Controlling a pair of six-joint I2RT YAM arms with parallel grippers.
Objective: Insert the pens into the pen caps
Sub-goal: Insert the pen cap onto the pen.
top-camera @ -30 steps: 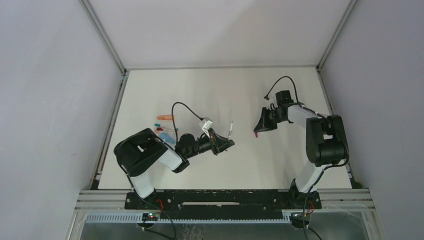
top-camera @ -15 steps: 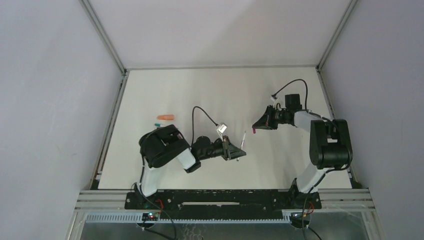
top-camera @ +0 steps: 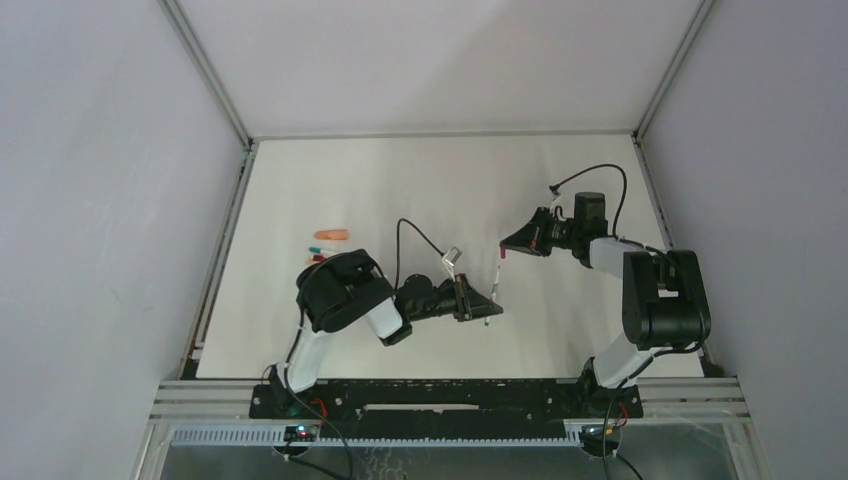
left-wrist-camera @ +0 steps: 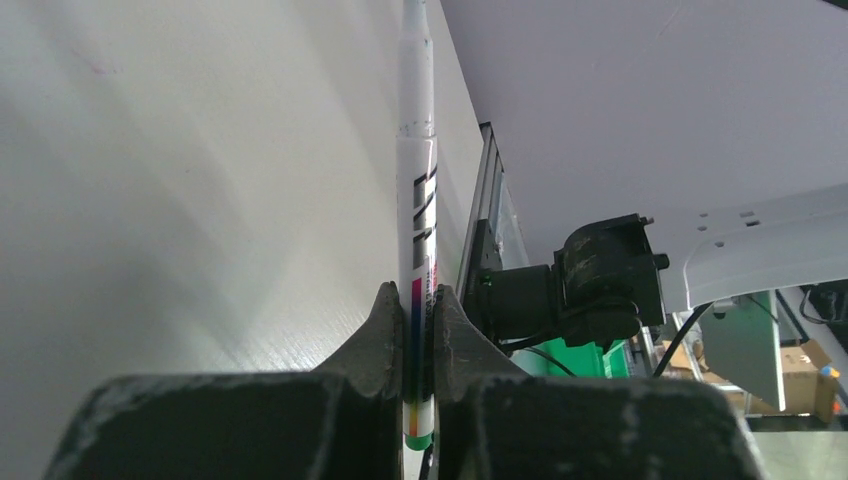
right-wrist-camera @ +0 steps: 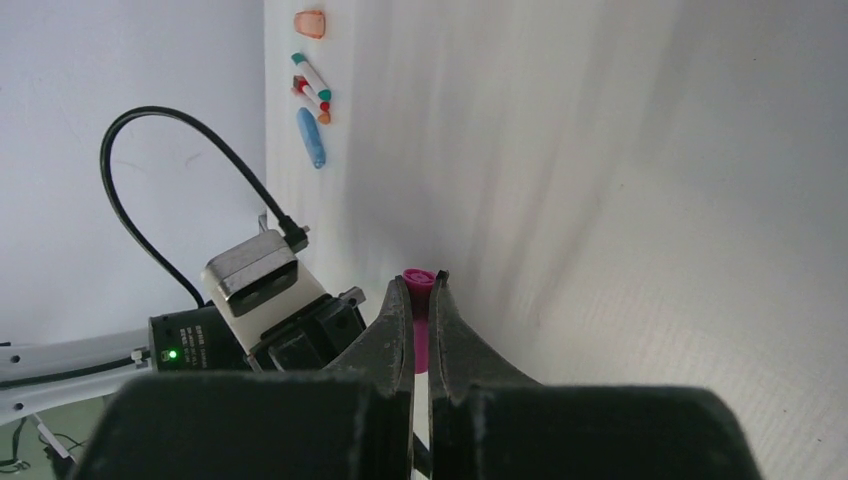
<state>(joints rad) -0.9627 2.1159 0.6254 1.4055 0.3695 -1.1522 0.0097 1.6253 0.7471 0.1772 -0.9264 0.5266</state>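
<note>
A white pen (left-wrist-camera: 417, 200) with a green end is clamped upright in my left gripper (left-wrist-camera: 412, 295), which is shut on it. From above, the pen (top-camera: 494, 290) rises from the left gripper (top-camera: 484, 312) toward a magenta pen cap (top-camera: 503, 254). My right gripper (top-camera: 508, 250) is shut on that cap (right-wrist-camera: 418, 278), which pokes out past its fingertips (right-wrist-camera: 400, 300). The pen's tip ends close below the cap; whether they touch I cannot tell. More pens (right-wrist-camera: 312, 76) lie at the table's left, with a salmon cap (right-wrist-camera: 310, 22) and a light blue cap (right-wrist-camera: 311, 138).
The salmon cap (top-camera: 332, 235) and pen ends (top-camera: 317, 249) lie by the left rail, partly hidden behind the left arm's elbow (top-camera: 340, 290). The left wrist camera and its cable (right-wrist-camera: 250, 275) sit just left of the right gripper. Grey walls enclose the white table (top-camera: 420, 190).
My left arm has swung right, carrying the pen up to the right gripper. The right gripper has drifted slightly up and toward the table's far side with the magenta cap.
</note>
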